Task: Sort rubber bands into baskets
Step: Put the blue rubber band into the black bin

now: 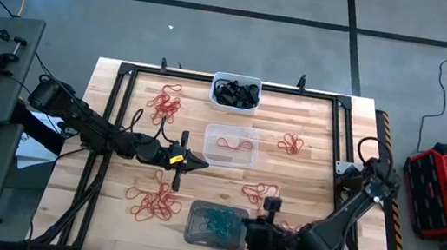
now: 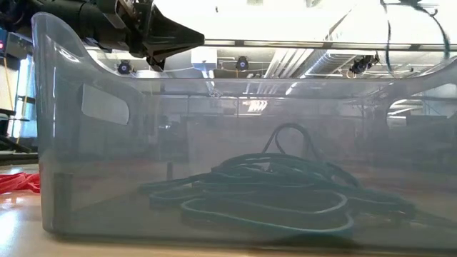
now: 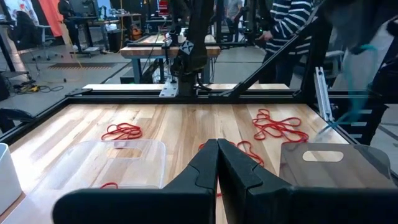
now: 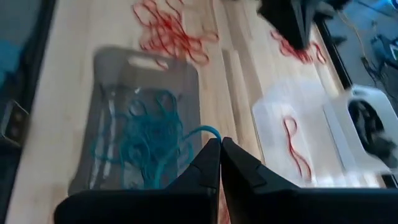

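Red rubber bands (image 1: pixel 153 204) lie heaped just in front of and below the left gripper (image 1: pixel 197 164), with a second red tangle (image 1: pixel 165 101) on the far side of that arm. The left gripper hovers over bare wood with its fingers pressed together and nothing between them. Just ahead of its tip is the clear basket (image 1: pixel 232 143), which holds a single red band (image 4: pixel 292 140); beyond that, against the far frame, the white basket (image 1: pixel 235 92) holds black bands.

The grey basket (image 1: pixel 217 226) sits near the table's front edge with a mass of teal bands (image 4: pixel 146 140) inside. The right gripper (image 4: pixel 220 149) hangs just beside this basket's rim, fingers closed on a teal band (image 4: pixel 196 132) whose loop trails from the tips down toward the pile. More red loops (image 1: pixel 260 191) lie on the wood just behind this gripper, and another cluster (image 1: pixel 291 142) lies past the clear basket.

The step in hand looks like dropping the teal band into the grey basket. That calls for the right gripper to move over the tub's opening and part its fingers so the loop falls clear. Most red bands are not yet sorted; the left gripper would need to open and descend on a loop.
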### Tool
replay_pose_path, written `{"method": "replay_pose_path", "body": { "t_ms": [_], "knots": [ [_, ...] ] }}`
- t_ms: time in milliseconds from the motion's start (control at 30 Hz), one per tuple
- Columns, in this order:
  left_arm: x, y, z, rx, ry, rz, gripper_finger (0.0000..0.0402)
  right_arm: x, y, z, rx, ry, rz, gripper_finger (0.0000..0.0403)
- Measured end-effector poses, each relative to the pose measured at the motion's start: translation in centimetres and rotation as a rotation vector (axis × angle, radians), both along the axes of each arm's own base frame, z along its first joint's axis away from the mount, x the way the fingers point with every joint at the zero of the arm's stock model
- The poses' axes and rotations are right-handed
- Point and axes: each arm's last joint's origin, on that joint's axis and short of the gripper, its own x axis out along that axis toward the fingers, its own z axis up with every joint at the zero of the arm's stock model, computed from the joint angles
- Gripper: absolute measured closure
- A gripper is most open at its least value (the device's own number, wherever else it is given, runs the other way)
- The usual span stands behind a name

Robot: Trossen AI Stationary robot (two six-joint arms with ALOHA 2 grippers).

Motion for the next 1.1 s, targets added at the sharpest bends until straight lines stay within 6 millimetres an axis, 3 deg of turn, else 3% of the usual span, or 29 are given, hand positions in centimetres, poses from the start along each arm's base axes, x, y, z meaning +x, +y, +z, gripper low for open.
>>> {"method": "replay_pose_path", "body": {
  "t_ms": [100, 333, 800, 967, 1100],
  "knots": [
    [0.0, 0.0, 0.0, 0.000, 0.000, 0.000, 0.0401, 1.3, -0.3, 0.2, 0.029, -0.001, 0.058, 0.0403],
    [0.0, 0.0, 0.0, 0.000, 0.000, 0.000, 0.0402, 3.7, -2.0, -1.3, 0.111, 0.073, 0.138, 0.0403],
    [0.0, 0.0, 0.0, -0.001, 0.000, -0.003, 0.0402, 5.9, -5.2, -8.6, 0.425, 0.243, 0.277, 0.0403],
    [0.0, 0.0, 0.0, 0.000, 0.001, -0.004, 0.0401, 6.4, -5.6, -8.8, 0.450, 0.223, 0.322, 0.0393],
    [0.0, 0.0, 0.0, -0.001, 0.001, -0.003, 0.0401, 6.4, -5.7, -8.8, 0.443, 0.226, 0.328, 0.0354]
  ]
}}
